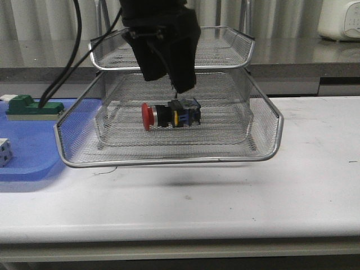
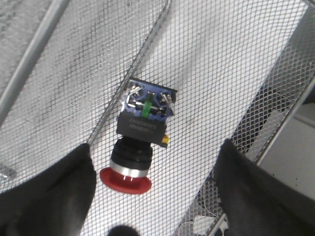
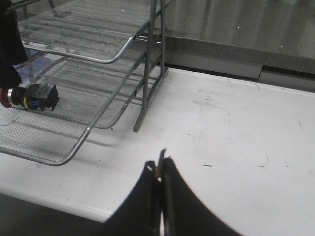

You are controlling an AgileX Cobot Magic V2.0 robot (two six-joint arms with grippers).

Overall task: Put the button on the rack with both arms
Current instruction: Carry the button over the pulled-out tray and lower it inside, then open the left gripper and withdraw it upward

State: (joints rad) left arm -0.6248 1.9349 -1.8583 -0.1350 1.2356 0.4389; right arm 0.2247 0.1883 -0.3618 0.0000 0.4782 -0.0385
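One button (image 1: pixel 170 115) is lying on its side in the rack's (image 1: pixel 264 143) bottom tier; left gripper (image 2: pixel 152 196) is hanging spread and empty above; right gripper (image 3: pixel 160 169) is resting closed, empty. Lift straight, avoiding snagging mesh.

A scuffed white table (image 1: pixel 315 185) fills the foreground under soft, even light. Behind it runs a grey stone-look counter (image 1: pixel 292 59), backed by pale vertical blinds (image 1: pixel 270 14); a cream appliance (image 1: pixel 340 19) sits at its far right.
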